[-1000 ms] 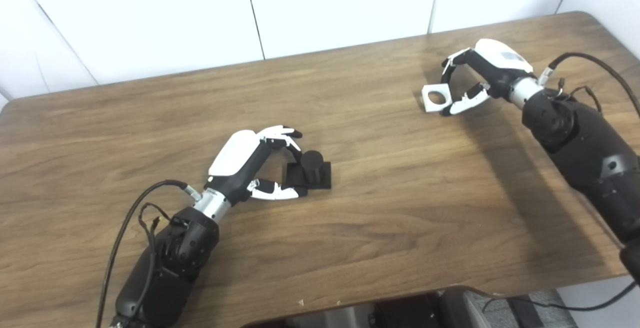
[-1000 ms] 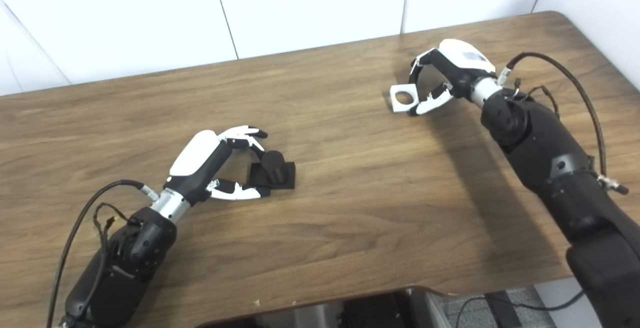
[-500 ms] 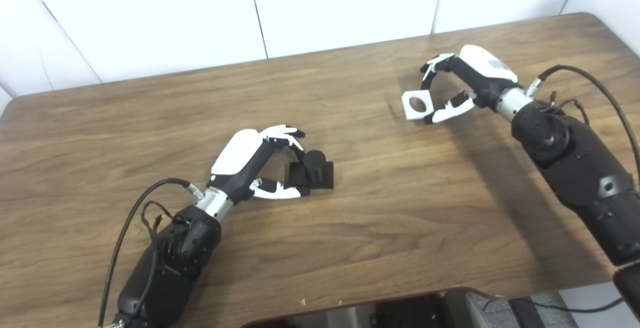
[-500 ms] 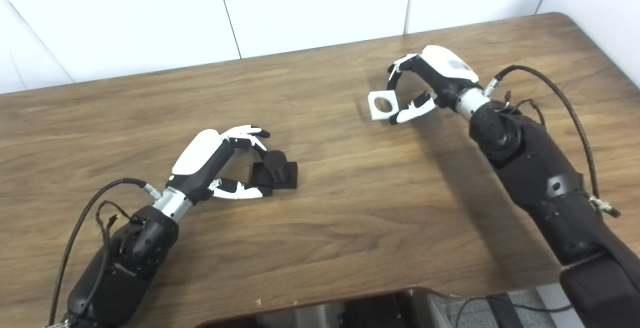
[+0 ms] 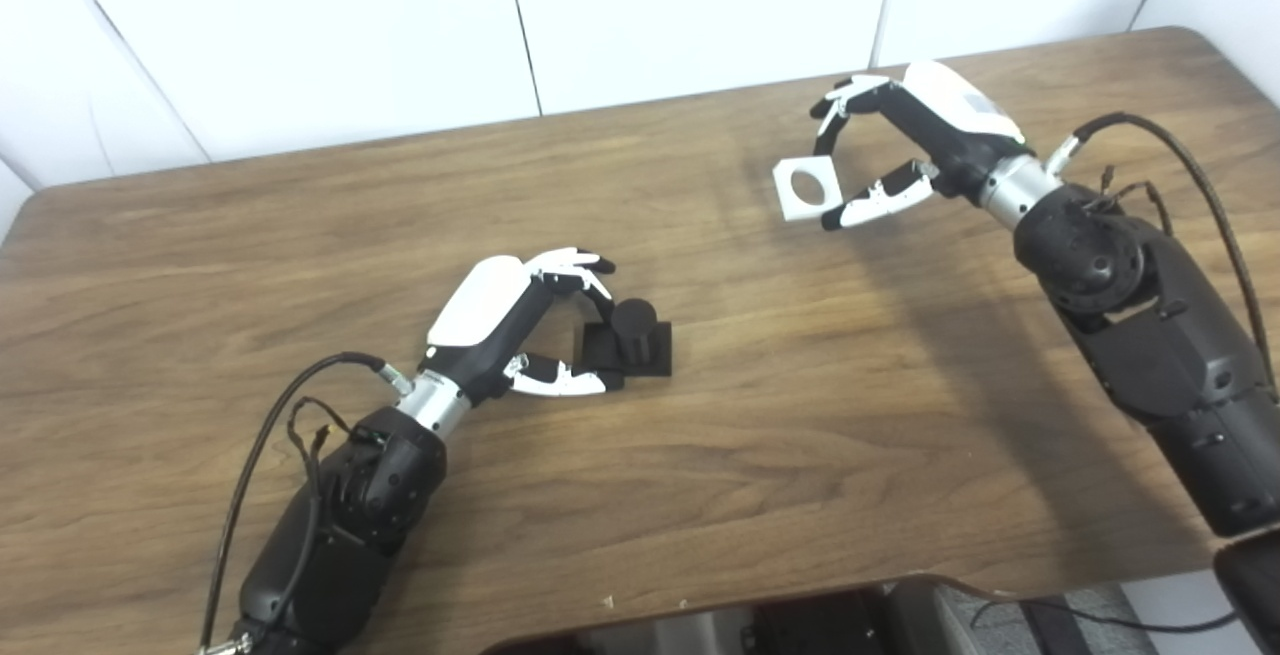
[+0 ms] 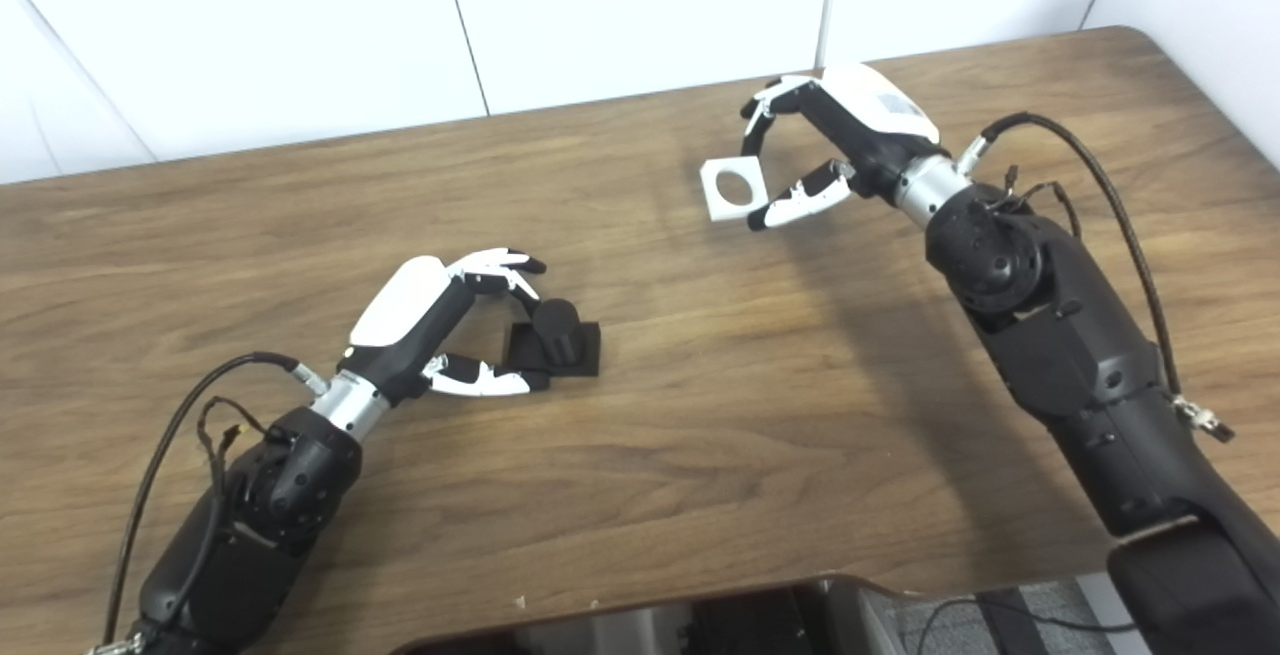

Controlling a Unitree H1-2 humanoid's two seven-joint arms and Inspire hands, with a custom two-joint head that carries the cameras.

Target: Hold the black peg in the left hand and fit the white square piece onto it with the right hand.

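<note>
Above the table, the right hand apparently carried the white square piece leftward.

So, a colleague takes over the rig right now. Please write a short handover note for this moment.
Left hand: fingers curled around the black peg, which stands on its square base on the table; a firm grip is not certain.
Right hand: shut on the white square piece, held above the table, far right of the peg.
Done: piece picked up.
Left: bring the piece over, align its round hole, push it onto the peg.
</note>
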